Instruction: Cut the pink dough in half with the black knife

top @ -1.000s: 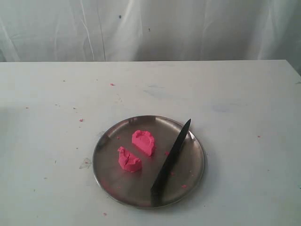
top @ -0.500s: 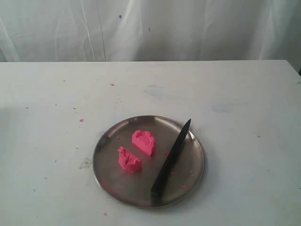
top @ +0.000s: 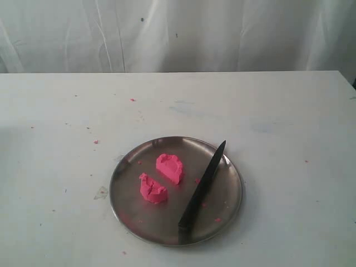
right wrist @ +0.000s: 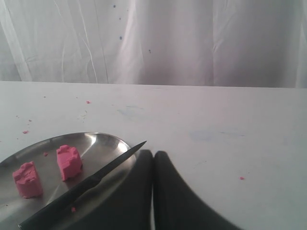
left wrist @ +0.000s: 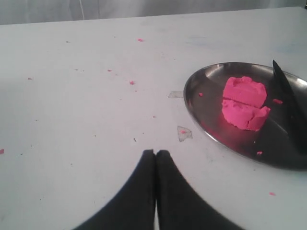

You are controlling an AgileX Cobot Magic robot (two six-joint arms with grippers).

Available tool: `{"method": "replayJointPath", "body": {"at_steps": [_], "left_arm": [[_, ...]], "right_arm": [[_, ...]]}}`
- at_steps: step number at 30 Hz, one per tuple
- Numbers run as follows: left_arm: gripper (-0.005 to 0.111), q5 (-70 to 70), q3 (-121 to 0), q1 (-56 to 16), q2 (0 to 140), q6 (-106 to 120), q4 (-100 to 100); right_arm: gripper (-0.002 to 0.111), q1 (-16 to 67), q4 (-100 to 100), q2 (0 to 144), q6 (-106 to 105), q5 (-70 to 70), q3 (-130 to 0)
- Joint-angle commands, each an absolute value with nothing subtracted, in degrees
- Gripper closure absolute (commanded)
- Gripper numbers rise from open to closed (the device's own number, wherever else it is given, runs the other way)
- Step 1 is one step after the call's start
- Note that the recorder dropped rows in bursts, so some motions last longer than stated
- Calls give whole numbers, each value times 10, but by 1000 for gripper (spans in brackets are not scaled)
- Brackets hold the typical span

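We see dough [top: 169, 168] in two halves, slightly apart, on plate [top: 119, 192] by table [top: 278, 111] near edge. Knife [top: 203, 186] lies on plate just beside them. Crumbs [top: 95, 142] scattered around. Left claw [left wrist: 155, 153] and right claw [right wrist: 153, 154] both together, empty.

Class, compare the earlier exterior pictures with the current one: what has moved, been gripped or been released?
Nothing visibly changed. The pink dough, in two halves, and the black knife lie on the steel plate exactly as before.
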State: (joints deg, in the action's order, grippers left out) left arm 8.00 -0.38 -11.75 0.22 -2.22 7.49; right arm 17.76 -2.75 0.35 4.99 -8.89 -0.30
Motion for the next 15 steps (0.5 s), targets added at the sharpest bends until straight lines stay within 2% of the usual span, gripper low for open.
{"method": "replayJointPath", "body": {"at_steps": [1, 15], "left_arm": [[107, 74, 0, -114, 0, -43, 63], [107, 79, 0, -114, 0, -41, 61]], "right_arm": [[108, 175, -30, 0, 52, -90, 0], [108, 175, -30, 0, 52, -90, 0]]}}
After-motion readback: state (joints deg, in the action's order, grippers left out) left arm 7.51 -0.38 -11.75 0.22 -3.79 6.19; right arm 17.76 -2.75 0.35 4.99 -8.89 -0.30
